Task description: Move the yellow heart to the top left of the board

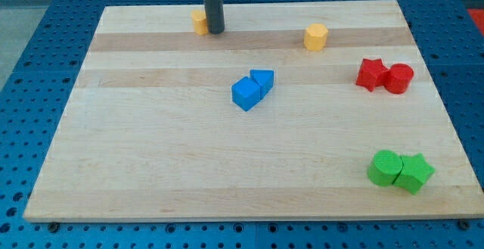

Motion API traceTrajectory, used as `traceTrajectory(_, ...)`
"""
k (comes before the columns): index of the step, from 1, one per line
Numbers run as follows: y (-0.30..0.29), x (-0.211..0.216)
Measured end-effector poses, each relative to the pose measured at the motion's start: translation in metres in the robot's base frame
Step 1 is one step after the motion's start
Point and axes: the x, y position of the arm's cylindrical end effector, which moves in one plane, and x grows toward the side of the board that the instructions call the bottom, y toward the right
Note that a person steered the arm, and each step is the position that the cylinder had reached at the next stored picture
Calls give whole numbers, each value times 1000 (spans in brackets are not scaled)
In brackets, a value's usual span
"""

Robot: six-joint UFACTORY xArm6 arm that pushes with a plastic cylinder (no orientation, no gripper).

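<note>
We are looking at a wooden board lying on a blue perforated desk. Taking the yellow heart as our landmark: it is sitting close to the board's top edge, left of the middle, and we are seeing only part of it, since the dark rod is covering its right side. Its pointing direction and long axis are not showing clearly enough for us to tell.

My tip is resting just to the heart's right, touching it or nearly so; we cannot tell which. The arm is carrying no jaws, only this rod, so nothing is being held.

To the heart's right, along the same upper band of the board, a yellow hexagonal block is standing well apart. Farther right and a little lower, a red star-like block and a red cylinder are touching each other. Below and right of the heart, near the board's middle, a blue cube and a blue triangular block are sitting pressed together. Far to the lower right of the heart, a green cylinder and a green star-like block are touching near the board's corner.
</note>
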Motion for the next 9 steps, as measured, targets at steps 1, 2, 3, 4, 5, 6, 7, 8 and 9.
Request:
traceTrajectory(1,-16,0)
traceTrajectory(2,-32,0)
traceTrajectory(3,-44,0)
traceTrajectory(4,18,6)
traceTrajectory(5,44,-32)
traceTrajectory(6,31,-36)
traceTrajectory(7,6,-36)
traceTrajectory(8,-42,-35)
traceTrajectory(9,-57,-35)
